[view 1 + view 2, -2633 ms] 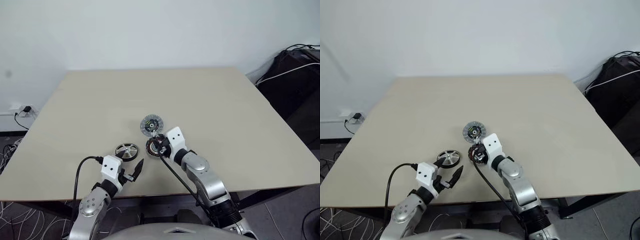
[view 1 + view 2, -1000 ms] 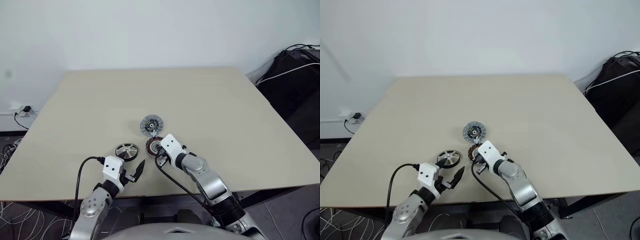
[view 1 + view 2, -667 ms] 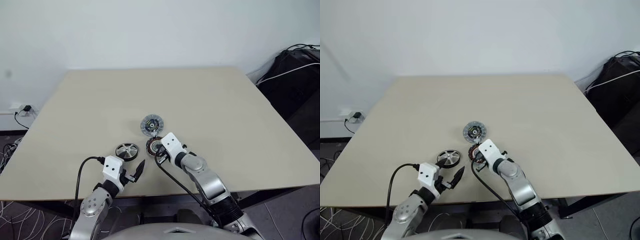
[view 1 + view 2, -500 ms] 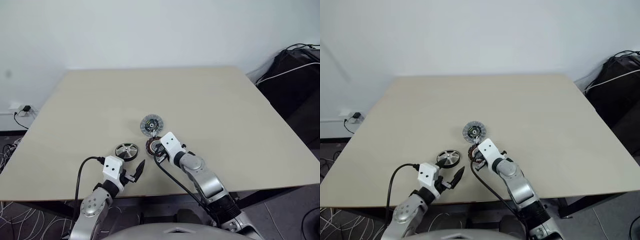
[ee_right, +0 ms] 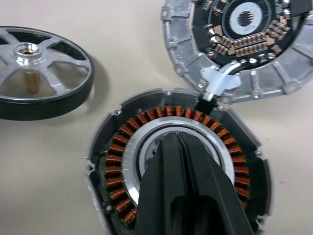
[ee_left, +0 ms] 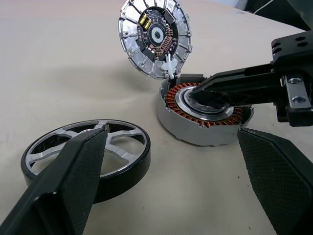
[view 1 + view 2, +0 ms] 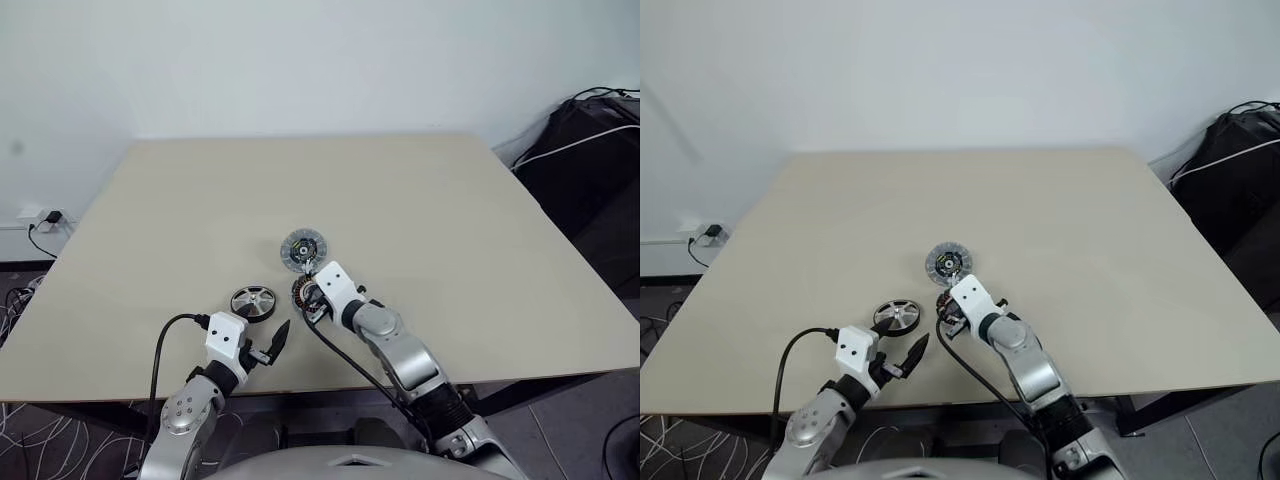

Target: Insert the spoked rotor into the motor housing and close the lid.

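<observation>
The spoked rotor (image 6: 88, 155) lies loose just ahead of the released left end effector's (image 6: 171, 181) fingers. The clenched right end effector (image 5: 182, 147) has come down into the motor housing (image 5: 176, 171) centre, seemingly steadying it; insertion hasn't started.

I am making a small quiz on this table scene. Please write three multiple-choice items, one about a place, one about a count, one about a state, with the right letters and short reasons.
1. Where is the right gripper? A over the housing's centre; B on the rotor; C off the table.
2. How many round parts lie on the table? A two; B three; C five.
3. The left gripper is: A shut on the rotor; B shut on nothing; C open.

1 A: its tips sit over the middle of the housing.
2 B: rotor, housing, lid.
3 C: its fingers stand wide apart.
</observation>
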Motion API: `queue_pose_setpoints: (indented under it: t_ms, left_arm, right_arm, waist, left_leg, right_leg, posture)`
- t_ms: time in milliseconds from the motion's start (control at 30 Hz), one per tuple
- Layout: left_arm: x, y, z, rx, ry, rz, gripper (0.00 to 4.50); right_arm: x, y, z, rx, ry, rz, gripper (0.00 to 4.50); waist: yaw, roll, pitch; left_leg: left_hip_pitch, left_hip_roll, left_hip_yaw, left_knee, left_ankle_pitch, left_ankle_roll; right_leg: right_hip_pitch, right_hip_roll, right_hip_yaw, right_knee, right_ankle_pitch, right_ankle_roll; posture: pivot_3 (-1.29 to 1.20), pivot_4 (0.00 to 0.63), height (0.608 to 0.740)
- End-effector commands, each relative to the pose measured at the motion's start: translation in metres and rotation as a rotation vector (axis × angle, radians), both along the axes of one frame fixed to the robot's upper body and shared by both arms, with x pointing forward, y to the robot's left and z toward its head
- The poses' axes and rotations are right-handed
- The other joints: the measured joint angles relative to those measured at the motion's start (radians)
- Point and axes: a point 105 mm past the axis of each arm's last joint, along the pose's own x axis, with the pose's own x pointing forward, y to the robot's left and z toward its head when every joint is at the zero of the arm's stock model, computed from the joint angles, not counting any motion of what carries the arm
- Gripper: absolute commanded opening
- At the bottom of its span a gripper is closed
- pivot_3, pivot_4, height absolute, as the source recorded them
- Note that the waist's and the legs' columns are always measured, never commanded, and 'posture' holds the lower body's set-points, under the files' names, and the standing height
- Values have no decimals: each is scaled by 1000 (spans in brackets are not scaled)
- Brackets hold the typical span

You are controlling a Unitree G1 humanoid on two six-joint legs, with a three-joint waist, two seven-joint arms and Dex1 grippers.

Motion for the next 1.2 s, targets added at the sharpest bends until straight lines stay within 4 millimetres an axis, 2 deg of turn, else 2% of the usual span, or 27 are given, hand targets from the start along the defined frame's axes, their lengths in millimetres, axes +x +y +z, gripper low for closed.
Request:
queue_pose_setpoints:
  t_ms: [33,133,267,400,533,800,1200]
  left_arm:
    - [4,1,13,-10,-56,15,4500]
    - [6,6,18,-21,-82,44,4500]
    - [14,29,25,-24,-121,193,4500]
    - [15,44,21,-44,-82,288,4500]
    - [13,58,9,-151,32,385,4500]
    - [15,54,1,-433,196,373,4500]
    - [28,38,1,-636,325,360,4500]
  right_arm:
    - [3,8,11,16,-47,30,32]
    - [3,7,21,60,-74,24,32]
    - [-4,-3,42,137,-133,12,32]
    - [-14,-19,48,151,-150,-12,32]
    - [-23,-40,51,162,-152,-72,32]
    - [-35,-64,43,140,-119,-164,32]
    - [-34,-63,46,157,-126,-190,32]
  waist:
    - [0,0,0]
    - [0,0,0]
    - [2,0,0]
    - [3,-1,0]
    - [2,-2,1]
    - [1,-4,2]
    - [2,-4,2]
  left_leg:
    - [0,0,0,0,0,0]
    - [0,0,0,0,0,0]
    - [-1,0,0,0,0,0]
    - [-4,0,-1,1,0,0]
    - [-4,0,-1,1,0,0]
    - [-5,0,-1,3,0,0]
    - [-5,0,-1,3,0,0]
  right_leg:
    - [0,0,0,0,0,0]
    - [0,0,0,0,0,0]
    - [-1,0,0,0,-1,2]
    - [-3,0,-1,0,2,7]
    - [-3,-1,-1,-1,2,7]
    - [-3,-3,-1,0,0,3]
    - [-3,-1,-1,-1,0,3]
  posture:
    - [0,0,740]
    - [0,0,740]
    - [0,0,740]
    - [0,0,740]
    - [0,0,740]
    - [0,0,740]
    - [0,0,740]
